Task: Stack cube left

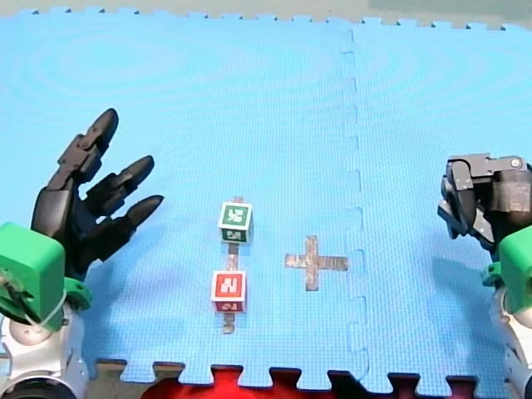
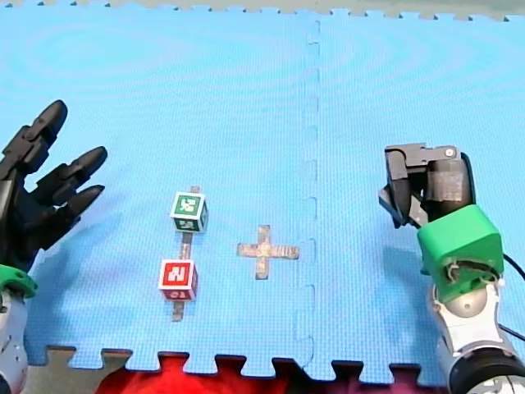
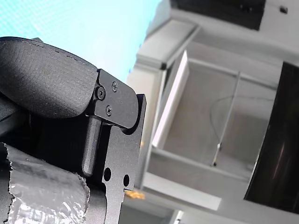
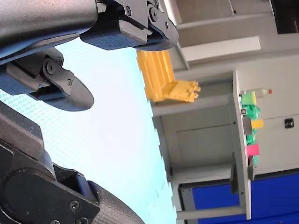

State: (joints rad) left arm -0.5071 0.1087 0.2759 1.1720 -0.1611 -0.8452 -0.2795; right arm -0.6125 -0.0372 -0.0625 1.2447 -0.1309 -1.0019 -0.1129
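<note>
- On the mat [image 1: 249,100], first head view: green cube [image 1: 235,220] and red cube [image 1: 229,288] sat apart, unstacked; left hand [image 1: 91,208] hovered near, loose and empty.
- Second head view: right hand [image 2: 414,193] was curled on nothing, well apart.
- Wrist views: fingers [image 4: 60,88] clasped nothing; stacking apparently unstarted.

First head view: from above, facing forward and down onto the blue interlocking foam mat [image 1: 249,100], at middle range.
Second head view: same facing from slightly aside; the scene sits further left.
Shared: mat, grey tape cross [image 1: 313,263], green-topped cube [image 1: 235,221], red-topped cube [image 1: 229,288].
First wrist view: tilted, very close to black robot fingers [image 3: 51,79], facing a pale open cabinet [image 3: 205,140].
Second wrist view: turned sideways, very close to black jointed fingers [image 4: 60,88], mat behind.
</note>
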